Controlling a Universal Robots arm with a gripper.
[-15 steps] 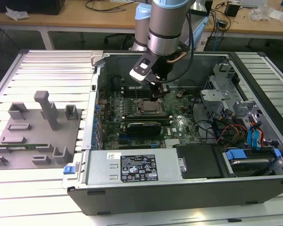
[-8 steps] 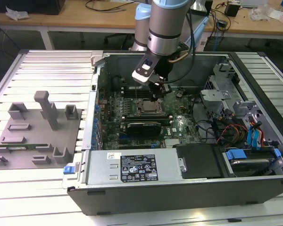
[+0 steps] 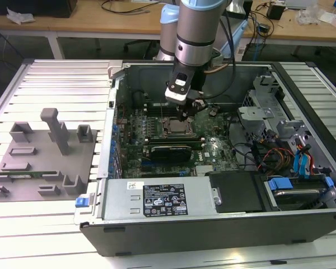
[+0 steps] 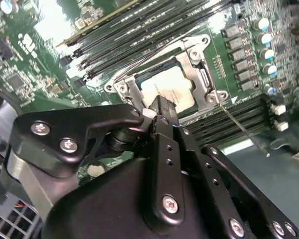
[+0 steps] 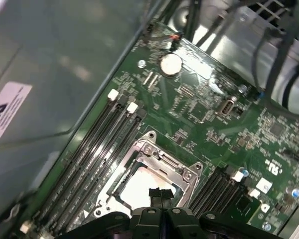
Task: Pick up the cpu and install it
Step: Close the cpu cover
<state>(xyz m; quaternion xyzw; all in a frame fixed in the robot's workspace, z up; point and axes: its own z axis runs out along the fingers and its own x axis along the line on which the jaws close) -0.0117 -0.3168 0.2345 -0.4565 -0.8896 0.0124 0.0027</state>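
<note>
- The gripper (image 5: 160,195) has its two fingertips pressed together, with just a thin seam between them and nothing pinched.
- In the second wrist view the gripper (image 4: 162,105) points down at the cpu (image 4: 170,85). The tip is at the chip's near edge; I cannot tell whether it touches.
- The cpu (image 5: 138,188) lies flat inside the socket frame (image 5: 162,155), pale top up.
- The frame (image 4: 200,67) is a metal square with screws at its corners. A thin wire lever (image 4: 239,130) runs out from one side.
- Black memory slots (image 5: 97,149) run along both sides of the socket.
- A coin battery (image 5: 170,63) sits further along the green board.
- In the exterior view the gripper (image 3: 185,115) hangs over the board (image 3: 213,147) inside the open case (image 3: 213,235).
- A grey power supply (image 3: 157,199) lies along the case's near wall.
- A grey tray (image 3: 42,158) sits outside the case, at the exterior view's left, with a green memory stick (image 3: 22,175) lying in it.
</note>
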